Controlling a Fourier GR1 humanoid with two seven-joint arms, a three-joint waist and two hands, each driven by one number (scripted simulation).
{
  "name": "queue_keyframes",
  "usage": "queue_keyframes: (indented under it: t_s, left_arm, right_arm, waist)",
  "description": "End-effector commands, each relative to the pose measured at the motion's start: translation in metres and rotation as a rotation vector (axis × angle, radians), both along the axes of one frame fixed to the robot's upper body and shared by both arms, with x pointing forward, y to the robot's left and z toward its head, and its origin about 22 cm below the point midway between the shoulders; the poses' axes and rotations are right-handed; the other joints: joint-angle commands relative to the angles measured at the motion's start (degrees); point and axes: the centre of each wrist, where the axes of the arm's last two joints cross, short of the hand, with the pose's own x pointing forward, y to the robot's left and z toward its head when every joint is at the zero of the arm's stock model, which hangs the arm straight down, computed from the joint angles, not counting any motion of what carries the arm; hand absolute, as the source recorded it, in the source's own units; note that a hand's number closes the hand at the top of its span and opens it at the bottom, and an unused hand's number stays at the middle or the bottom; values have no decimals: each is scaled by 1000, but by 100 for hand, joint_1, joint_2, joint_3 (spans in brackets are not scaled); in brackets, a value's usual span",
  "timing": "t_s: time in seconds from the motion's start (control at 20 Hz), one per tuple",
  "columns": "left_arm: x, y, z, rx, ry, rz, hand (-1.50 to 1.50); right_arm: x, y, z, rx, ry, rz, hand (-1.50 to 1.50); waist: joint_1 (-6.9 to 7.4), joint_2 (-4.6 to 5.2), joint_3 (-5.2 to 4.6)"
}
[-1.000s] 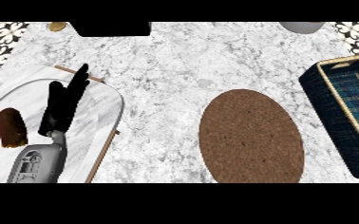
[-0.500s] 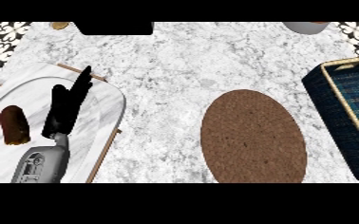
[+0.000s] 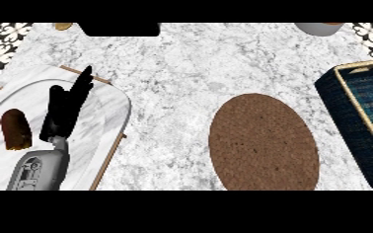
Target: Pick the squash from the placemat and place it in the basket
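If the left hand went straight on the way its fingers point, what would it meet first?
The left hand points up and slightly right. It would cross the tray's rim, then bare counter toward the black object; height unclear.

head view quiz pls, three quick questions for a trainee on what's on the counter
1. True or false: the brown oval placemat has nothing lying on it.
2. Which hand shows in the view? A) left B) right C) both
3. Fill in: the dark blue basket sits at the view's ____ edge.

Key
1. True.
2. A: only the left hand shows, fingers straight, over the marble tray.
3. Right.
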Motion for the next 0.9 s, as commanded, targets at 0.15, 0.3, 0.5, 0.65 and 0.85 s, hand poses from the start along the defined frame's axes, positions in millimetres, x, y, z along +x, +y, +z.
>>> queue_keyframes:
  t_s: [0.15, 0.3, 0.5, 0.65, 0.85]
  left_arm:
    - [6, 9, -6, 9, -10, 15, 0]
    - [7, -9, 12, 5, 0, -10, 0]
    - [5, -14, 5, -5, -7, 0, 0]
    - [8, 2, -16, -23, 26, -2, 0]
    - [-2, -3, -8, -1, 13, 6, 0]
  right_arm:
    - [20, -10, -59, 206, 80, -45, 150]
    - [27, -27, -57, 293, 60, -47, -150]
    - [13, -40, -82, 307, -43, -20, -150]
    - [22, -32, -76, 367, -185, -26, -150]
    - [0, -55, -55, 424, -349, -95, -150]
  waist:
    - [-21, 2, -4]
    - [35, -2, -1]
    - [-1, -10, 1]
    - [-14, 2, -2]
    - [-13, -13, 0]
